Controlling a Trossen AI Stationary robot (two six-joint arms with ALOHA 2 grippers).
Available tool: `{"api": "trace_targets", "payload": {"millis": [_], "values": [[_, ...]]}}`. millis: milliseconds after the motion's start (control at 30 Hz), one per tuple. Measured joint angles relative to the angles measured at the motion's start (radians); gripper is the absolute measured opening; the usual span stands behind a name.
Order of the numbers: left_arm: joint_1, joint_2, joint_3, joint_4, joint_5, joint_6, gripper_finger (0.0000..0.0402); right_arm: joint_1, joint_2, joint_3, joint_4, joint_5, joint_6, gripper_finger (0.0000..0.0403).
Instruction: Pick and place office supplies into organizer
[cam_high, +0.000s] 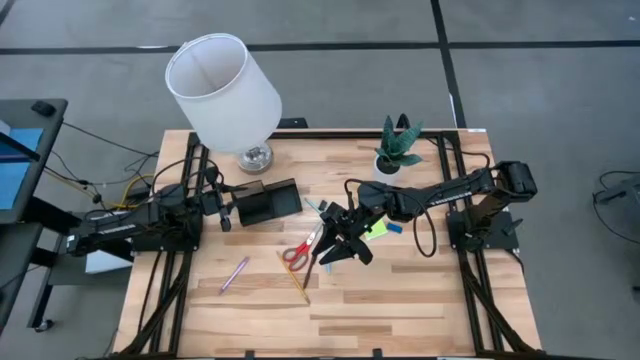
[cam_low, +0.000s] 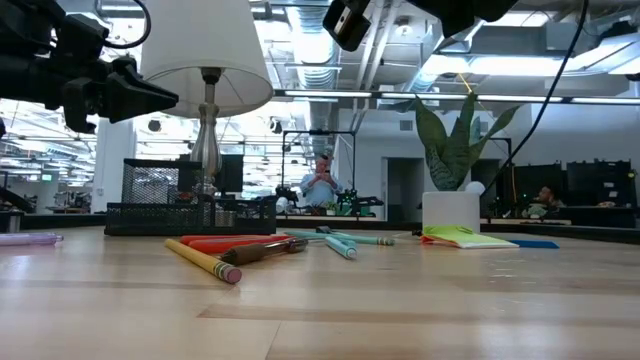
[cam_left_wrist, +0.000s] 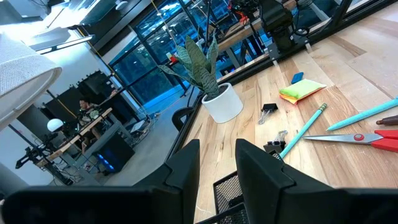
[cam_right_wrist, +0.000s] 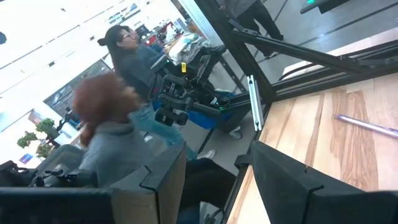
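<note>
Worktop (cam_high: 400, 310): the near half in front of both hands is bare wood, with plenty of room there. The far edge is crowded by the lamp (cam_high: 222, 85) behind the left hand and the plant (cam_high: 397, 150) behind the right arm.

Left hand (cam_high: 224, 213) is raised, with the organizer (cam_high: 266, 201) just beside its fingertips toward the middle. Its fingers stand part open with nothing between them. The lamp base sits just behind the organizer, so things are tight on that side.

Right hand (cam_high: 340, 245) hangs raised over the supplies at mid-worktop, fingers part open and empty in its wrist view.

Supplies:
- scissors (cam_high: 298, 250): red handles, just left of the right hand, blades pointing toward the far edge.
- yellow pencil (cam_high: 295, 281): in front of the scissors, touching or nearly so; can't tell from above.
- blue pens (cam_low: 340, 241): one behind the right hand, one under its fingers.
- sticky pad (cam_left_wrist: 301, 90): lime green, on the right hand's plant side, with a small blue eraser (cam_left_wrist: 297, 77) just right of it.
- binder clips (cam_left_wrist: 268, 109): black, between plant and pens.
- pink pen (cam_high: 235, 273): alone, in front of the left hand, well apart from the rest.

The organizer is low, black mesh; its contents are not clear.

People are visible in the room beyond.
</note>
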Motion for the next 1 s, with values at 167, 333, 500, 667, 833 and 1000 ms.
{"api": "trace_targets", "payload": {"millis": [167, 333, 500, 667, 833, 1000], "values": [[0.0, 0.0, 0.0, 0.0, 0.0, 0.0, 0.0096, 0.0, 0.0, 0.0, 0.0, 0.0, 0.0, 0.0177], [0.0, 0.0, 0.0, 0.0, 0.0, 0.0, 0.0096, 0.0, 0.0, 0.0, 0.0, 0.0, 0.0, 0.0177], [0.0, 0.0, 0.0, 0.0, 0.0, 0.0, 0.0096, 0.0, 0.0, 0.0, 0.0, 0.0, 0.0, 0.0177], [0.0, 0.0, 0.0, 0.0, 0.0, 0.0, 0.0096, 0.0, 0.0, 0.0, 0.0, 0.0, 0.0, 0.0177], [0.0, 0.0, 0.0, 0.0, 0.0, 0.0, 0.0096, -0.002, 0.0, 0.0, -0.014, -0.016, 0.08, 0.0177], [0.0, 0.0, 0.0, 0.0, 0.0, 0.0, 0.0096, -0.007, 0.0, 0.0, -0.025, -0.03, 0.34, 0.0177]]}}
